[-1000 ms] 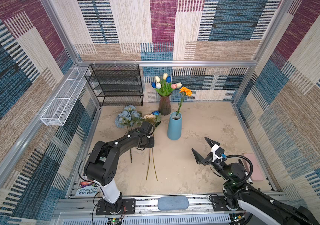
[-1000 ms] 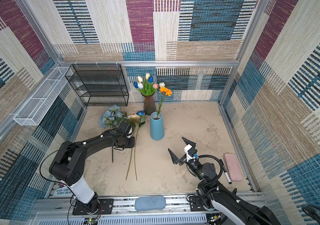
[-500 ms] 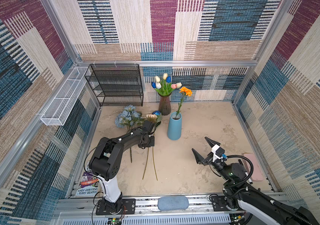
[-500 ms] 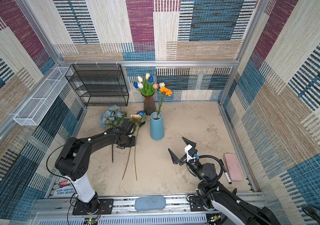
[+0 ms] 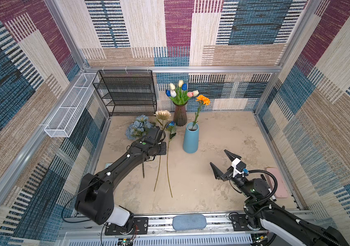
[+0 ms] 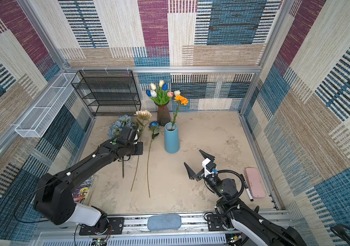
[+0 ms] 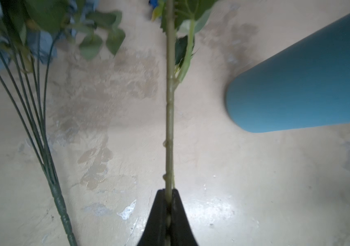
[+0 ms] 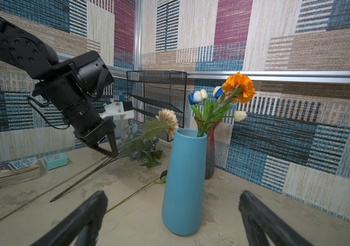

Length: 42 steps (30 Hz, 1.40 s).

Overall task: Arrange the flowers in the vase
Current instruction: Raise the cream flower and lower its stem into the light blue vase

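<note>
The left end effector (image 7: 169, 191) is clamped shut on the stem of the beige flower (image 5: 163, 115), partway along it. The stem runs front to back, with the bloom raised toward the back wall and the cut end slanting down toward the table (image 5: 223, 132), left of the blue vase (image 5: 191, 138). The left arm (image 5: 123, 161) stretches out low and long from its base. The right end effector (image 5: 218, 157) gapes wide and empty, facing the vase. The right arm (image 5: 255, 189) is folded near the table's front edge.
</note>
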{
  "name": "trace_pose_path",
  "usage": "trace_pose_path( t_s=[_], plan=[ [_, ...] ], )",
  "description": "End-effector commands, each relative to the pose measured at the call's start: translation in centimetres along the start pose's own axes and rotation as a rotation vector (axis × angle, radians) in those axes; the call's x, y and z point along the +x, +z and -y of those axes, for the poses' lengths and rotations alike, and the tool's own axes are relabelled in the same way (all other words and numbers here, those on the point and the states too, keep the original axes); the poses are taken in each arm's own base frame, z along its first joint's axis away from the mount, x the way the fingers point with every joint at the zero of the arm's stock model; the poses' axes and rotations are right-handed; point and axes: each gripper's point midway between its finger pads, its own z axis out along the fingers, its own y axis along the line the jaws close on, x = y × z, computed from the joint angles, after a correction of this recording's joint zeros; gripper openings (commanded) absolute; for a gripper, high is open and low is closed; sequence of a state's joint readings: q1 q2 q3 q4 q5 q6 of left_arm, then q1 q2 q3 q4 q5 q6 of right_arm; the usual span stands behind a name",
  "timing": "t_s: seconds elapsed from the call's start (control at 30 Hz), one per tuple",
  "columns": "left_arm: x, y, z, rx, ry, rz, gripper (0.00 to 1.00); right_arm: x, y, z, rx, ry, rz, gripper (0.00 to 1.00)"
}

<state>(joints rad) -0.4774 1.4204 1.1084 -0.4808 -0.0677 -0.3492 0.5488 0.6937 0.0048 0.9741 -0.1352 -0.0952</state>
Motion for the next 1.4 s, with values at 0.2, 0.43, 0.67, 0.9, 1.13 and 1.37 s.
trace_pose_path(
  t_s=[0.2, 0.43, 0.67, 0.9, 1.13, 1.37],
  plan=[
    [-10.3, -12.5, 7.6, 0.390, 0.212, 0.655, 0.00, -0.5, -0.2, -0.1, -0.002, -0.005, 0.031, 1.00],
    [-17.7, -20.2, 13.1, 0.617, 0.332, 0.990, 0.00, -0.4, 0.0, -0.2, -0.012, -0.005, 0.024, 1.00],
    [-22.6, -21.0, 16.7, 0.767, 0.334, 1.096, 0.00, -0.6, -0.2, -0.1, -0.004, -0.009, 0.031, 1.00],
    [-23.7, -18.0, 19.1, 0.865, 0.343, 1.097, 0.00, -0.8, -0.3, -0.3, -0.016, -0.005, 0.040, 1.00],
    [-24.3, -14.9, 19.5, 0.845, 0.335, 1.075, 0.00, -0.8, -0.3, -0.2, -0.010, -0.005, 0.040, 1.00],
    [-23.2, -11.4, 19.4, 0.823, 0.334, 1.020, 0.00, -0.7, -0.3, -0.2, -0.007, -0.010, 0.036, 1.00]
  ],
)
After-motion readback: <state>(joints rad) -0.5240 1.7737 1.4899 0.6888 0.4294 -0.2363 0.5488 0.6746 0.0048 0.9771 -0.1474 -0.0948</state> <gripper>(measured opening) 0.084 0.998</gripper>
